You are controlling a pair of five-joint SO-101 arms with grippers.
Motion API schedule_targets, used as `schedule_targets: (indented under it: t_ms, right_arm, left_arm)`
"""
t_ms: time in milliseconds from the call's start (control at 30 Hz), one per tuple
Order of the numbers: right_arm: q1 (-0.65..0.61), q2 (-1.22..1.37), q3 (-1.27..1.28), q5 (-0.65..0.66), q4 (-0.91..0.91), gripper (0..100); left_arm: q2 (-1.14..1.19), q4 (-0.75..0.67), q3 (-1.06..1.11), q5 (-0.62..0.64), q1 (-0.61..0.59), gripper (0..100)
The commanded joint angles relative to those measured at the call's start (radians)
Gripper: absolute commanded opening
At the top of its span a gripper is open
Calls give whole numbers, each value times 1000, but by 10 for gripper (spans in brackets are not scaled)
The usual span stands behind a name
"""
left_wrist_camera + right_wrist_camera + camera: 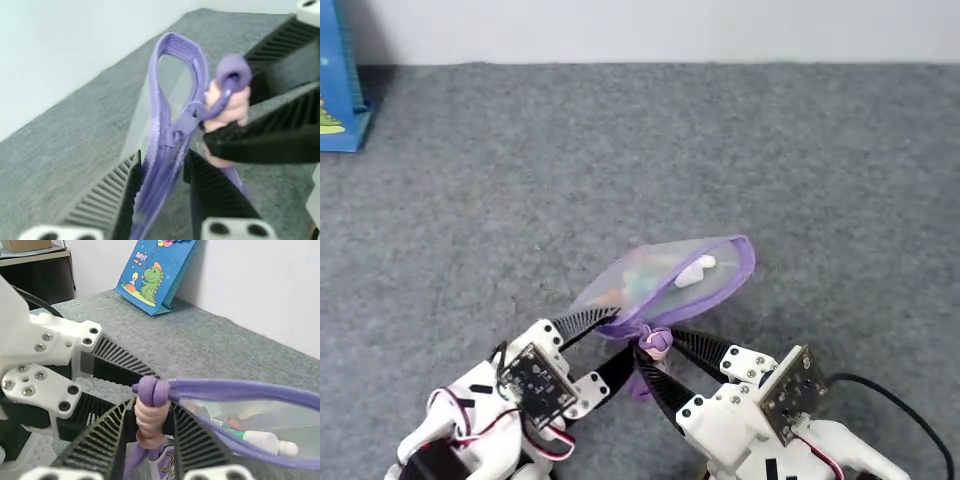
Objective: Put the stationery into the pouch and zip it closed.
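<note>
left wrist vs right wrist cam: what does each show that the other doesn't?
Left wrist view adds: the zipper slider sitting on the teeth, and the mouth of the pouch looped open past it. Right wrist view adds: the stationery lying inside the clear pouch, and a blue gift bag against the wall. Shared: the purple pouch, the left gripper closing on its zipper edge, and the right gripper pinching the pink-and-purple zipper pull.

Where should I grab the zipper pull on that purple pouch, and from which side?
Pinch the pink charm just below its purple knot, coming from the pouch's end nearest the robot. It hangs clear of the zipper band there, and the knot likely keeps a grip from slipping off.
</note>
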Motion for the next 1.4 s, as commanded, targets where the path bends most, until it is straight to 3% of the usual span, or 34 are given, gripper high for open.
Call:
schedule_targets:
  t_ms: [0, 133, 300, 433, 800, 1067, 1367]
  right_arm:
    - [-10, 10, -49, -11, 4, 8]
    - [-10, 8, -49, -11, 4, 8]
    - [-5, 8, -49, -11, -1, 8]
    - [2, 8, -51, -11, -12, 8]
    - [291, 8, -41, -92, -145, 8]
    - [568, 8, 167, -92, -389, 8]
    - [707, 8, 207, -95, -476, 8]
  left_arm:
    - [2, -64, 27, 9, 44, 130]
    - [2, -75, 39, 9, 49, 128]
    - [2, -74, 36, 5, 49, 14]
    - [2, -55, 35, 5, 49, 11]
    - [2, -17, 33, 11, -37, 10]
    - [2, 75, -25, 11, -44, 10]
    - [2, 75, -21, 6, -44, 10]
